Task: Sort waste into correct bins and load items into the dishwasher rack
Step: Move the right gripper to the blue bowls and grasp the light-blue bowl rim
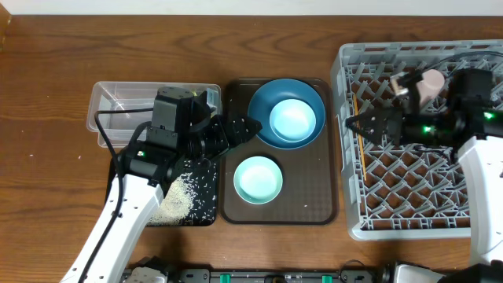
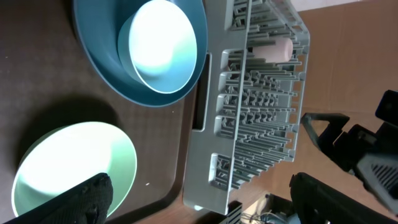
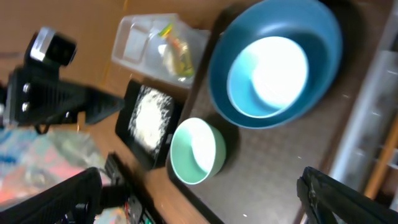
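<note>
The dark-blue plate [image 1: 263, 106] sits on the brown serving tray [image 1: 314, 196] with the light-blue bowl [image 1: 292, 119] in it. The mint-green bowl [image 1: 258, 179] stands in front of them. My left gripper [image 1: 240, 128] is open and empty, hovering at the tray's left edge beside the plate; its wrist view shows the mint bowl [image 2: 68, 168], the plate [image 2: 106, 68] and the rack [image 2: 255, 106]. My right gripper [image 1: 357, 126] is open and empty over the left edge of the grey rack [image 1: 424, 212]. The pink cup [image 1: 428, 85] lies in the rack. Rice [image 1: 177, 200] lies in the black tray [image 1: 206, 211]. The wrapper [image 3: 174, 50] lies in the clear tub [image 3: 134, 43].
The clear tub [image 1: 118, 110] stands at the back left, partly under my left arm. The black tray sits just in front of it, touching the brown tray's left side. The rack fills the right side. Bare wooden table [image 1: 47, 181] lies at the left.
</note>
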Controlling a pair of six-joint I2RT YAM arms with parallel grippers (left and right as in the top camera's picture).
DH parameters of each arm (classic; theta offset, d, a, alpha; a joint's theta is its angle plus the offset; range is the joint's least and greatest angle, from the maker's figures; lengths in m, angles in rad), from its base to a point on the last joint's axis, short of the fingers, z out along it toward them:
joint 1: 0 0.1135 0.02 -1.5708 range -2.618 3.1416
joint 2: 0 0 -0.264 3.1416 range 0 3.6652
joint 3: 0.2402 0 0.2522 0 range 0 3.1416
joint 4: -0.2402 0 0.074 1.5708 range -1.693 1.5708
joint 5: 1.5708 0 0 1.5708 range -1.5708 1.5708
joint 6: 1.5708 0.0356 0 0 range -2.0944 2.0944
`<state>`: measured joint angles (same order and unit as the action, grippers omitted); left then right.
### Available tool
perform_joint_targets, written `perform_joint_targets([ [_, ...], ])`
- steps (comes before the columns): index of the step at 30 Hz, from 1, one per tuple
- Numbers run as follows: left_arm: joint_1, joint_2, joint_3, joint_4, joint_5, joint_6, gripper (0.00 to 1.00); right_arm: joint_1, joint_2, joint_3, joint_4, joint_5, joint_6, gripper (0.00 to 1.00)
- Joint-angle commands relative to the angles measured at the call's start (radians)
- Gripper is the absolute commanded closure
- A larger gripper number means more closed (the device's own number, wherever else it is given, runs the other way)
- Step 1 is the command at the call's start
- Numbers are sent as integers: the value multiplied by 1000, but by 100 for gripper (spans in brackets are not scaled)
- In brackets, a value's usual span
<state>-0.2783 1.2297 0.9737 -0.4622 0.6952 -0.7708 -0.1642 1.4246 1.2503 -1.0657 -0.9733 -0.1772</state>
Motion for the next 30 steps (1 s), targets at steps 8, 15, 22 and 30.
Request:
perform_joint_targets([
  [8, 3, -2, 8, 7, -2, -19, 6, 170, -18, 12, 53, 25, -108, 8],
  [15, 90, -24, 8, 6, 30, -19, 6, 298, -18, 12, 192, 103, -64, 32],
  [22, 252, -93, 8, -24, 135, -12, 6, 459, -10, 12, 402, 501, 202, 25],
  [30, 424, -170, 8, -190, 131, 151, 6, 653, 67, 12, 539, 825, 320, 26],
])
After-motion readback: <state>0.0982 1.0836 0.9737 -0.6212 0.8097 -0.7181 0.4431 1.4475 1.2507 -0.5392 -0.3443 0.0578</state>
